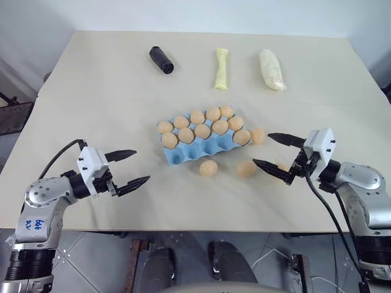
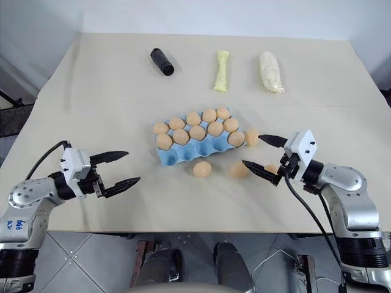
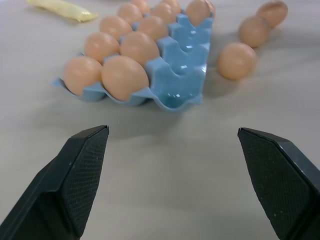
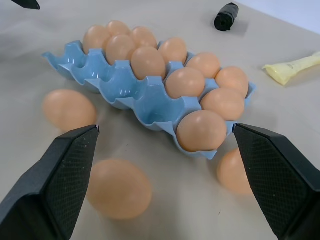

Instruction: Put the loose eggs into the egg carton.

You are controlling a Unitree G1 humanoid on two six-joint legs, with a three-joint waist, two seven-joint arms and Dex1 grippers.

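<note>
The light blue egg carton (image 1: 204, 146) sits mid-table, front row mostly empty. Loose eggs (image 1: 208, 168) lie at its 5 o'clock. The right gripper (image 1: 276, 154), fingers apart, should straddle the nearest egg, closing gently.

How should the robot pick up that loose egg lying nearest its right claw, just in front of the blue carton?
Probably across the egg's rounded middle, one finger on each side, coming in from the right tool, which stands open beside it. The egg lies on the bare table, apart from the carton, so both sides look free.
</note>
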